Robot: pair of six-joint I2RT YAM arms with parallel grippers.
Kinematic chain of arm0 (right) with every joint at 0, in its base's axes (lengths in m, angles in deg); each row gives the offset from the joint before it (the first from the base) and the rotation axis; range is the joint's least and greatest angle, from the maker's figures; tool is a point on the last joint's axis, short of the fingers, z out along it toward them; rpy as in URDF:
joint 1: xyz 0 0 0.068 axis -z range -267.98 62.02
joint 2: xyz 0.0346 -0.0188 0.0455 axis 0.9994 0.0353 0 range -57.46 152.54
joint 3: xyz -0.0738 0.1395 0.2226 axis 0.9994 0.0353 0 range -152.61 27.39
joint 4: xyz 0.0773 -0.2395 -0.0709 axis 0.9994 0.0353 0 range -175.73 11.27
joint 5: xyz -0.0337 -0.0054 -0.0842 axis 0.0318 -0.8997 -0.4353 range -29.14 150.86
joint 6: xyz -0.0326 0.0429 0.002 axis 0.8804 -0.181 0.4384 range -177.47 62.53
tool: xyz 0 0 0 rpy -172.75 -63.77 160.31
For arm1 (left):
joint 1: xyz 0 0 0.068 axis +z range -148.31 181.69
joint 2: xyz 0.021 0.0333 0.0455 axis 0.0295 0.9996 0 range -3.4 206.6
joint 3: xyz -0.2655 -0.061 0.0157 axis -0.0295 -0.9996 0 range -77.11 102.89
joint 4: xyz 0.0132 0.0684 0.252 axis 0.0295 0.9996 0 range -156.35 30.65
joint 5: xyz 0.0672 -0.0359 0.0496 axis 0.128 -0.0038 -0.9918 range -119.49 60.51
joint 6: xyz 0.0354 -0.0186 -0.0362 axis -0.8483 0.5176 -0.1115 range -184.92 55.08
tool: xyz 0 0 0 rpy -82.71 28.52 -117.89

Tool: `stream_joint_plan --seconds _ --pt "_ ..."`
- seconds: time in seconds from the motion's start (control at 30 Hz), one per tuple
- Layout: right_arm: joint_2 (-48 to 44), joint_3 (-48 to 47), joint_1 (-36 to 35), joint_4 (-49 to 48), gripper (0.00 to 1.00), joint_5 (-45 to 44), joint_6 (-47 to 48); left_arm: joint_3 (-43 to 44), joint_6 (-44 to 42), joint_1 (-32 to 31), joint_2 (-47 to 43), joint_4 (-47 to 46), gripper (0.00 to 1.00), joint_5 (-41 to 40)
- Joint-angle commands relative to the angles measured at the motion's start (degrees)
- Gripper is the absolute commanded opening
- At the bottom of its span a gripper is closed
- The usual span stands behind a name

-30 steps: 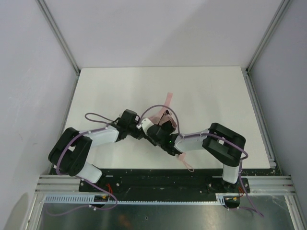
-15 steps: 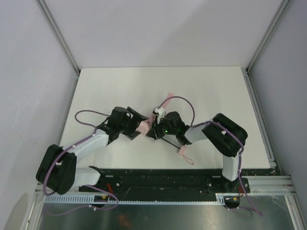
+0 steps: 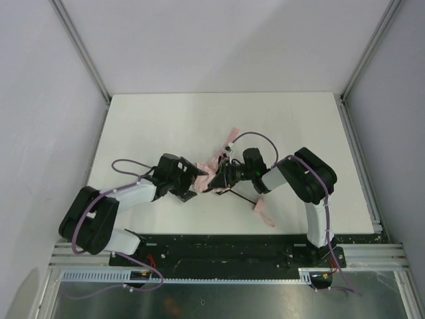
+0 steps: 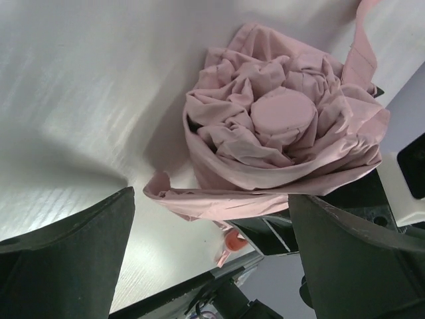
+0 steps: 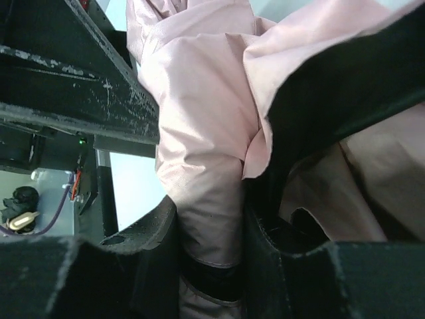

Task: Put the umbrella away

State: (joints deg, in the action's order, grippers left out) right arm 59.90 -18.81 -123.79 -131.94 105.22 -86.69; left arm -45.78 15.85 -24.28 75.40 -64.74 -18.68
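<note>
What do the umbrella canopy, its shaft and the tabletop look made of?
Umbrella canopy: thin woven fabric, matte pale pink; it crumples into soft folds. Shaft: probably metal, black; thin, straight, too small to confirm. Tabletop: white, smooth, faintly glossy laminate or painted board, judging by soft reflections.

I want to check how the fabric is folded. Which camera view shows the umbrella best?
The left wrist view: the umbrella shows its bunched canopy, large and uncovered. The top external view shows it small and partly covered. The right wrist view shows only close pink folds.

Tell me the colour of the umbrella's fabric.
Plain pale pink umbrella; left wrist view shows it best.
</note>
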Motion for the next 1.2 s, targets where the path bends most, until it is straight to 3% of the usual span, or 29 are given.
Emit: stream_joint_plan --seconds 0.0,0.2,0.37,0.6,0.87,1.17 --pt "6.73 5.15 -0.10 19.02 0.00 0.38 -1.29 2.76 1.73 -2.06 3.61 -6.48 0.99 0.20" --pt "6.83 5.15 0.25 18.41 0.00 1.21 -1.40 1.15 1.63 -3.27 6.90 -9.17 0.97 -1.56" --pt "6.12 5.10 1.22 19.12 0.00 0.73 -0.30 -2.97 0.34 -3.41 -1.70 -8.32 0.98 -2.23" --pt "4.90 4.39 2.11 23.88 0.00 -0.15 3.22 0.41 -2.22 0.01 -11.22 3.29 0.99 0.85" --pt "5.22 3.82 2.05 24.84 0.00 -1.11 3.32 7.85 -0.27 -0.75 1.37 3.89 0.99 7.14" --pt "4.35 3.75 1.45 24.41 0.00 0.43 2.96 8.34 -2.91 -0.75 12.74 1.81 0.99 -3.39"
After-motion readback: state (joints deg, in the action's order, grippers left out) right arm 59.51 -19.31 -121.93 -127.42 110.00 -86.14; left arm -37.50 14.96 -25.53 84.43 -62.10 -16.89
